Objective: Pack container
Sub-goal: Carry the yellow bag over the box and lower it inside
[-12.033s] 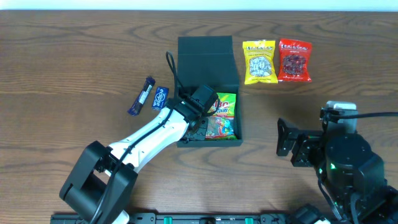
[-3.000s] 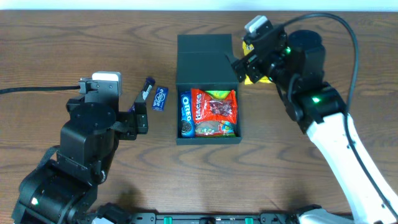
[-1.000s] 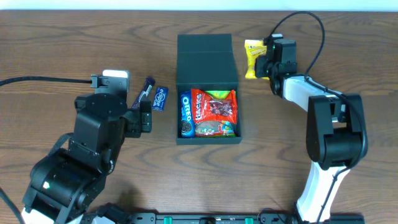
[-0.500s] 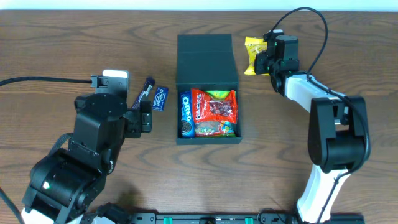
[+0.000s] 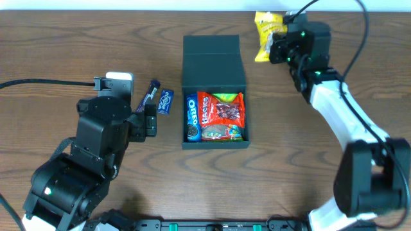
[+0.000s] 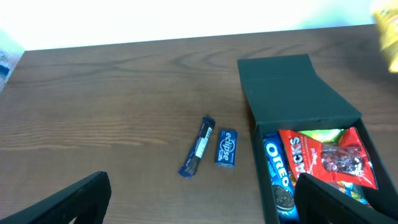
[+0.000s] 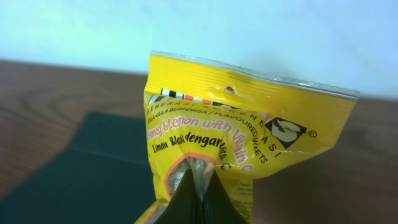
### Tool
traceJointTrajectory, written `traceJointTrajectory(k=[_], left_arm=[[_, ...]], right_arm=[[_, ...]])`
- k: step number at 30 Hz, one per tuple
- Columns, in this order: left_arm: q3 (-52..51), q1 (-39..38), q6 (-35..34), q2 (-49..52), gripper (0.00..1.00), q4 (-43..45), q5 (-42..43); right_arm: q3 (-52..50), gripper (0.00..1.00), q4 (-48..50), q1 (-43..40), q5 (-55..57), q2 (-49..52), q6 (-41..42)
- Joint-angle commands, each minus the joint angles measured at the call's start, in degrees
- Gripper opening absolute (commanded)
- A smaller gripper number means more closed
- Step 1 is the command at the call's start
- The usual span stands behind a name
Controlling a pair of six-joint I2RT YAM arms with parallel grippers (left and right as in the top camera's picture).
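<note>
While your right gripper (image 5: 276,50) clamps shut on the yellow snack packet (image 5: 267,29) near the table's (image 5: 64,51) far edge, the dark green container (image 5: 214,61) sits mid-table, lid laid back, presumably so the packet can drop beside the Oreo pack (image 5: 191,117) and red packet (image 5: 221,110). Your left gripper (image 5: 149,117) hangs wide open, empty, facing the Eclipse gum (image 5: 166,101) at the container's left.

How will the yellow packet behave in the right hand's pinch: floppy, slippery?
Probably light: the yellow packet stands up above the right hand pinching it, without drooping. Its crinkled film looks soft, so it will likely bend rather than stay stiff. The glossy surface may slip in a narrow pinch.
</note>
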Motion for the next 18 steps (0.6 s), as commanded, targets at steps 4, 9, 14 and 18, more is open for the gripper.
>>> traceJointTrajectory(k=[4, 9, 14, 18], left_arm=[[1.01, 0.28, 0.83, 0.09, 0.95, 0.17, -0.87], [1.01, 0.28, 0.83, 0.09, 0.95, 0.17, -0.85], [1.01, 0.28, 0.83, 0.09, 0.95, 0.20, -0.85], [1.01, 0.28, 0.83, 0.09, 0.95, 0.22, -0.85]], right_arm=[[0.17, 0.01, -2.40, 0.02, -6.49, -7.28, 0.13], [0.17, 0.01, -5.70, 0.61, -10.14, -12.66, 0.11], [0.17, 0.02, -10.91, 2.23, -11.02, -18.08, 0.09], [0.17, 0.01, -14.71, 4.07, -14.03, -20.96, 0.11]])
